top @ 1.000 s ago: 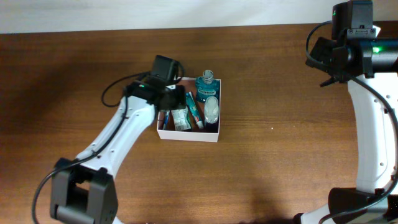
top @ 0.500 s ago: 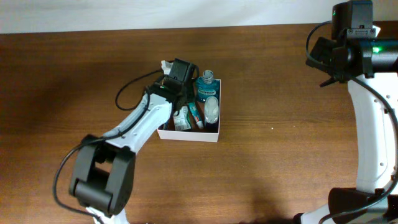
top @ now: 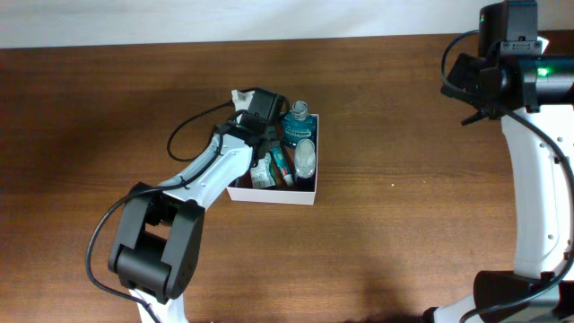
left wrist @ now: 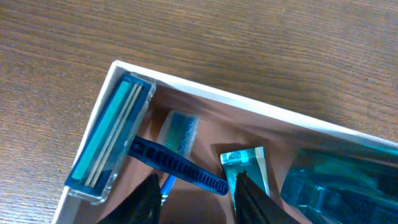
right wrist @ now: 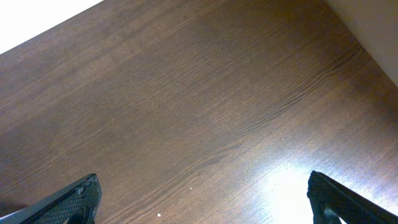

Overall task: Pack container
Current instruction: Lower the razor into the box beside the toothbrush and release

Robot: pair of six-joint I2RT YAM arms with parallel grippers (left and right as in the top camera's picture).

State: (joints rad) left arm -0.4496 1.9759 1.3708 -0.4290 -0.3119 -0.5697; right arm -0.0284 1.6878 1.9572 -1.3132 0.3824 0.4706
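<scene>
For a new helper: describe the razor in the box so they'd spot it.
Find the white container on the table. The razor lies in its corner, head along a wall. Only it has a ribbed navy handle and a teal head under a clear cap.

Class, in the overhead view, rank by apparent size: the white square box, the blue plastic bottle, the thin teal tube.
Largest: white square box
Middle: blue plastic bottle
Smallest: thin teal tube

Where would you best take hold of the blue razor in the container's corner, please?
I'd grip the razor by its ribbed handle, from above, jaws across its narrow width. The handle is slim with space either side, whereas the wide head sits against the container's corner wall.
</scene>
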